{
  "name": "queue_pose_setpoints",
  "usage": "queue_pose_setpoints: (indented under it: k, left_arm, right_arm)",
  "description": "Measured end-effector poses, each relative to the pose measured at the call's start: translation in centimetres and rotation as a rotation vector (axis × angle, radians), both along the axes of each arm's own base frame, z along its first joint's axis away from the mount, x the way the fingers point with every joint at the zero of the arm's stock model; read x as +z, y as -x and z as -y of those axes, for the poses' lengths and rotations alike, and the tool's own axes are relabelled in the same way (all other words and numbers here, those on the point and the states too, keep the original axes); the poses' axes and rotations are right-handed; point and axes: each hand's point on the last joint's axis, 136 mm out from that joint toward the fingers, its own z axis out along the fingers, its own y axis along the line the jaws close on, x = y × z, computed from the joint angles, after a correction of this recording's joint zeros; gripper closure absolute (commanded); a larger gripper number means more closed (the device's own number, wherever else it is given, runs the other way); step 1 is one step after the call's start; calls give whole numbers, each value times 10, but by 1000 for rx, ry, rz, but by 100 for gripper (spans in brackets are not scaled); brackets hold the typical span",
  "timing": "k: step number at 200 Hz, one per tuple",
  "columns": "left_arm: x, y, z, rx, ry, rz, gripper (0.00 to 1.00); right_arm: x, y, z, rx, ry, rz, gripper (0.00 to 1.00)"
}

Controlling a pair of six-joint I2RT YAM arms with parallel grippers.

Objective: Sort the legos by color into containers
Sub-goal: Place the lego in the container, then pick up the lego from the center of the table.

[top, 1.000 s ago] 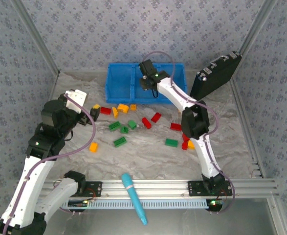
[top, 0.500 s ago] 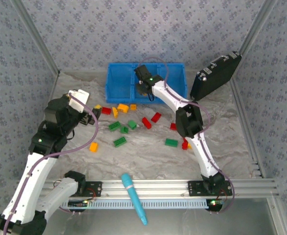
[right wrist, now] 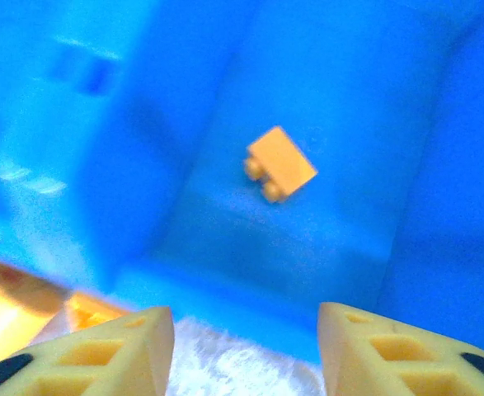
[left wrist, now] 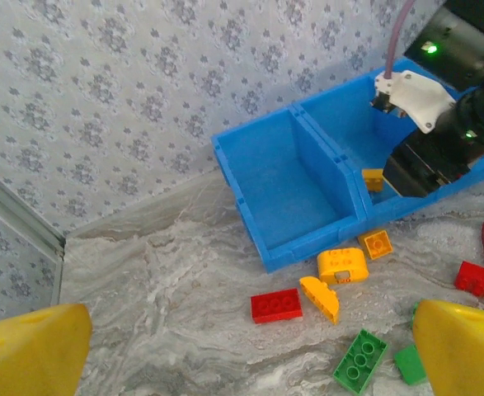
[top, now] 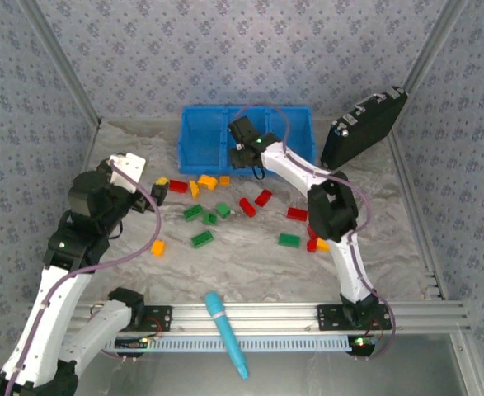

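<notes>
While orange brick point(right wrist: 279, 165) lies in bin point(right wrist: 349, 99) | right gripper point(right wrist: 246, 351) parted, empty | left gripper point(left wrist: 246, 346) wide, empty

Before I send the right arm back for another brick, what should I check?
1. Orange brick lying free on the blue bin floor: ok.
2. Right gripper open, nothing in it: ok.
3. Left gripper open, holding nothing: ok.
4. Table sorted: not ok; loose bricks in red, green and orange lie on it.
5. Rightmost compartment contents: cannot tell; the right arm covers part of it.
</notes>
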Motion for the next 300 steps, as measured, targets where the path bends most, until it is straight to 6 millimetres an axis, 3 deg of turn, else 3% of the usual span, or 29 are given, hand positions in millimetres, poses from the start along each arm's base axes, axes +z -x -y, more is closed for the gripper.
queue_pose_setpoints:
  k: [28,44,65,88,116,170,194,236,261,300]
  left_arm:
    - [4,7,0,-14,13,21,0]
    - [6,10,2,-26,23,29,0]
    - [6,11,4,-37,33,26,0]
    - [8,16,7,-58,51,31,0]
    - [13,26,9,-76,75,44,0]
    - [19,39,7,-88,97,67,0]
    - [19,40,7,-89,97,66,0]
    - [19,40,6,-89,97,67,0]
    - [19,40,6,-89,97,65,0]
    - [20,42,6,-90,95,61,0]
  right_arm:
    - [28,46,-24,57,-121,2,33]
    - [30,71,-40,87,-166,-16,31]
    - [11,100,-59,119,-187,-65,28]
    - [-19,121,-68,143,-176,-120,24]
    - [-45,122,-72,146,-159,-144,25]
    - [-73,121,-70,141,-108,-167,34]
    - [-77,120,-67,133,-96,-168,35]
    - [-85,117,-67,121,-79,-167,46]
    - [-101,117,-64,112,-46,-183,57]
    - [-97,115,-64,115,-38,-177,70]
